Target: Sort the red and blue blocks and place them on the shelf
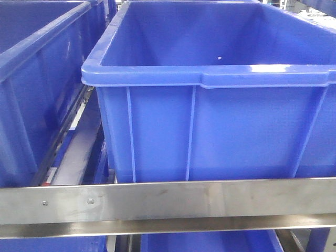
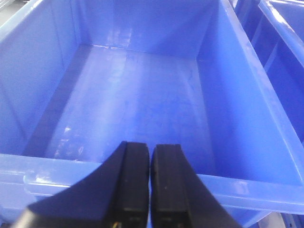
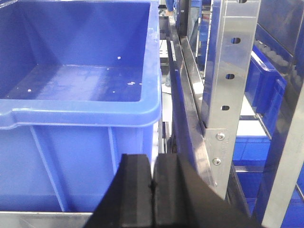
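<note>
Two large blue bins point(image 1: 220, 89) sit side by side on the shelf point(image 1: 168, 202), behind its shiny front rail. The left tool point(image 2: 150, 178) hangs over a bin's near rim, its black fingers pressed together on nothing. The right tool point(image 3: 153, 183) is likewise closed and empty, beside an upright post point(image 3: 228, 71). No blocks are in view.

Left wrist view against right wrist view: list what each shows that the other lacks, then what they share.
Only the left wrist view shows the left gripper, shut and empty, over a bin's bare floor. Only the right wrist view shows the right gripper, shut and empty, plus the shelf's steel upright with holes and screws, and white specks on its bin floor. Both show a blue bin with no red or blue block in it; whether it is the same bin cannot be told.
</note>
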You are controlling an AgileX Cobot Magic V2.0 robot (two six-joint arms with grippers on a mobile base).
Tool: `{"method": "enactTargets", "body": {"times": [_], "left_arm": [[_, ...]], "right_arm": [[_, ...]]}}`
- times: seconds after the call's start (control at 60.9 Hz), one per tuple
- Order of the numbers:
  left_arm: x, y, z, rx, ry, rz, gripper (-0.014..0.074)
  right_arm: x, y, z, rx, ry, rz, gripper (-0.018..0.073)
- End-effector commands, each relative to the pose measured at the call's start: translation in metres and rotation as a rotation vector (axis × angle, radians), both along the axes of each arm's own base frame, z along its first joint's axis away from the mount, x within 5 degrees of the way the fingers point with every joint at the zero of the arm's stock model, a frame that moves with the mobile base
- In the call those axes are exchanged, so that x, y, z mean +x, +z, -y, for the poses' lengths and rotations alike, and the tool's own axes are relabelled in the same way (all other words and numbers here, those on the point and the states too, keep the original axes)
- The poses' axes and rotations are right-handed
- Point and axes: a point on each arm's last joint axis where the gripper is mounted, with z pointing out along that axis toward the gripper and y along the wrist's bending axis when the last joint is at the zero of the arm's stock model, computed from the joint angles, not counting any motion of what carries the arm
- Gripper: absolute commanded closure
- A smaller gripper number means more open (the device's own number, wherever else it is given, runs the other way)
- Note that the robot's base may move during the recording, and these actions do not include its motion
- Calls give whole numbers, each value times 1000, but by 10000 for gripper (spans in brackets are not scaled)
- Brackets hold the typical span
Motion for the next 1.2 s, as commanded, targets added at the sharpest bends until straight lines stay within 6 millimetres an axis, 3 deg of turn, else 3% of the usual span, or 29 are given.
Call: {"method": "enactTargets", "body": {"times": [0.0,1.002,1.182], "left_arm": [[1,15,2,-3,-26,88,456],[-4,17,0,44,-18,120,456],[-12,-5,-1,-6,-6,133,456]], "right_arm": [[-3,17,-1,-4,11,135,503],[-3,17,-1,-4,11,135,503],[-3,17,-1,-4,11,135,503]]}}
